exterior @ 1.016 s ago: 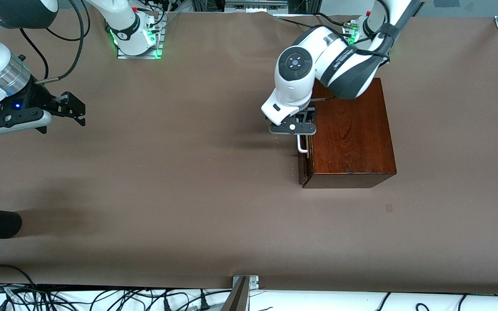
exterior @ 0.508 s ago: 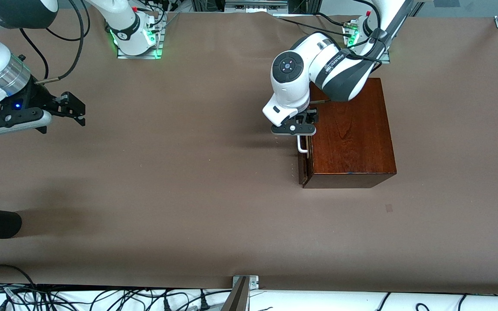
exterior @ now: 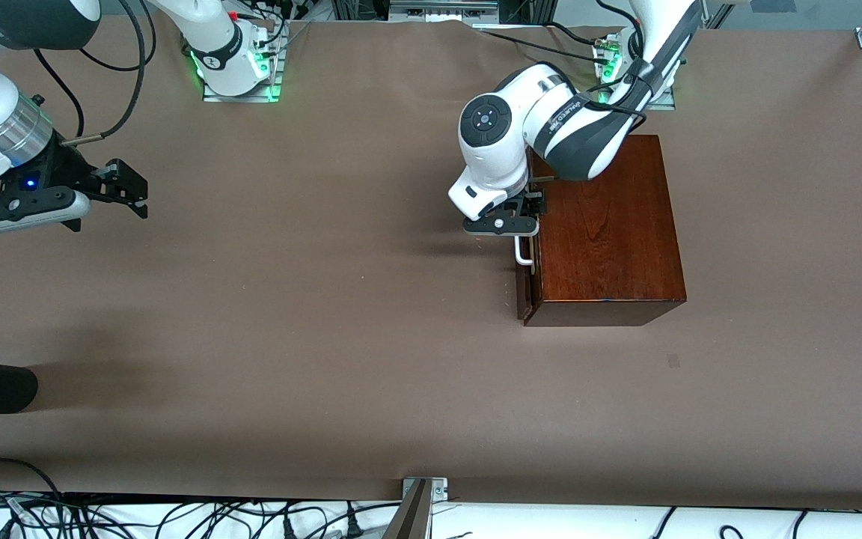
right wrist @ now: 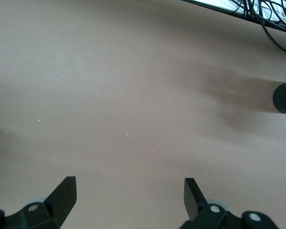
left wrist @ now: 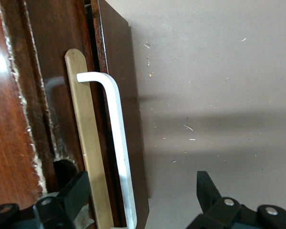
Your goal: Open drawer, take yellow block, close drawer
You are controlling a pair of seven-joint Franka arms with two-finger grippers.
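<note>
Drawer (exterior: 527, 288) barely ajar; left gripper (left wrist: 138, 200) wide open straddling white handle (left wrist: 117, 143), gripping nothing. Off-centre closing risks slip. Right gripper (right wrist: 128, 198) open, empty, waiting.

I see my left arm bent down from its base, wrist pointing at the table, with the left gripper (exterior: 515, 224) low and its fingers (left wrist: 71, 195) spread wide apart. My right arm waits at its own end, the right gripper (right wrist: 128, 193) open and level above the table.
</note>
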